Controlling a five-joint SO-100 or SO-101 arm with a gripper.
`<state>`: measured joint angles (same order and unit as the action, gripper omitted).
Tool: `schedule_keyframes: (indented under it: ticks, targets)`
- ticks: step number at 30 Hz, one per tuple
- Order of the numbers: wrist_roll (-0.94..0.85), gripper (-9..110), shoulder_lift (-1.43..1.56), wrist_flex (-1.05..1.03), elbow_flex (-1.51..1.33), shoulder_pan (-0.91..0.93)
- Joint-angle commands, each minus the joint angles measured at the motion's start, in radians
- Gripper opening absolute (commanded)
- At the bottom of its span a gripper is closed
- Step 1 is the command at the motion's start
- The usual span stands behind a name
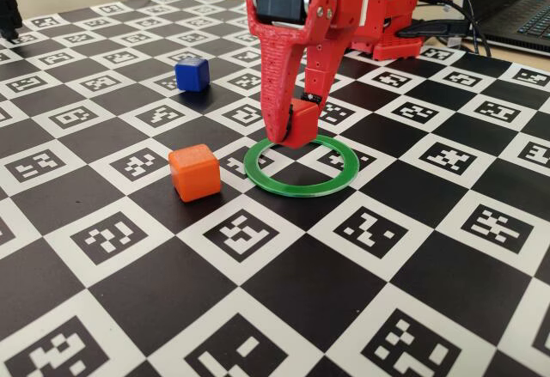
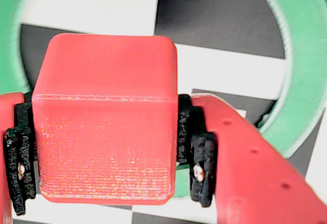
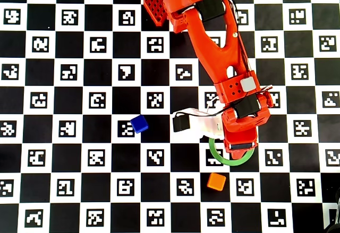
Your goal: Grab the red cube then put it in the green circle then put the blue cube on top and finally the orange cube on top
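Red cube (image 2: 104,122) clamped between both black-padded fingers (image 2: 196,157) of gripper (image 1: 290,132), held low over green circle's (image 1: 339,175) 12 o'clock inner edge in fixed view. Likely light, rigid plastic, ridged faces giving fair friction; flat opposite sides best hold. Orange cube (image 1: 194,172) near ring at 9 o'clock, blue cube (image 1: 192,74) farther at 11.

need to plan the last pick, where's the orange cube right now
In the fixed view the orange cube sits on the checkered board just left of the green circle, outside it and apart from it, nearer the camera than the blue cube.
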<state>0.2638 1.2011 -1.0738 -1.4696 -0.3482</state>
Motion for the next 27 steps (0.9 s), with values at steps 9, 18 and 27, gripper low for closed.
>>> schedule_keyframes:
  ticks: [9, 18, 27]
  targets:
    - [0.023, 5, 0.017, 0.044, -0.018, -0.002]
    - [0.031, 5, -0.006, 0.055, -0.023, -0.011]
    - [0.032, 5, -0.009, 0.061, -0.023, -0.023]
